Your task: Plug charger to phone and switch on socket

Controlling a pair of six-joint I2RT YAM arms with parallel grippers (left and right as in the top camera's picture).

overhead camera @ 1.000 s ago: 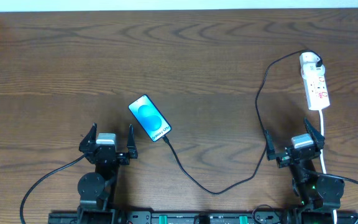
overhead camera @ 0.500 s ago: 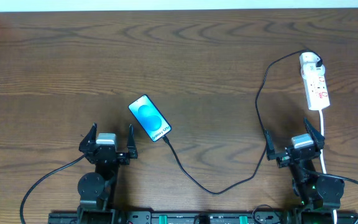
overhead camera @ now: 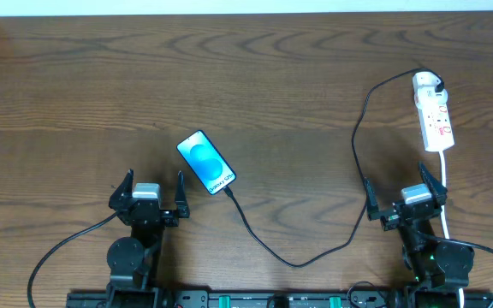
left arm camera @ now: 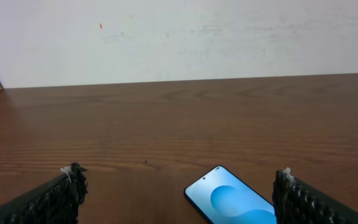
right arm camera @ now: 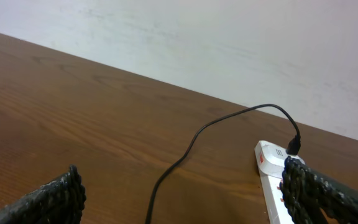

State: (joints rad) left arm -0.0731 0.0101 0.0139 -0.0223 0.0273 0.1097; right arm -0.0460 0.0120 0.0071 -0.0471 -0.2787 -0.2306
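**Op A:** Where is everything on your side?

**Op B:** I see the phone lying flat on the table, just in front of my left gripper. The charger cable runs from the near end of the phone in a loose loop across to the socket, which lies far right, beyond my right gripper. Both grippers are spread wide and hold nothing.

**Op A:** Is the tip already inside the phone?

**Op B:** It touches that end, but I cannot tell if it is seated.

**Op A:** How do you think these things will handle?

**Op B:** The cable looks thin and limp, so I would hold it right behind the tip, where it is stiffer. The phone looks light and smooth, and it may slide when I push. I would hold it by its long edges with the other arm. The socket switch probably needs only a firm press from above.

**Op A:** Are there any boxes or trays?

**Op B:** None. Only the socket holds something: a white plug sits in its far end, with the black cable coming out.
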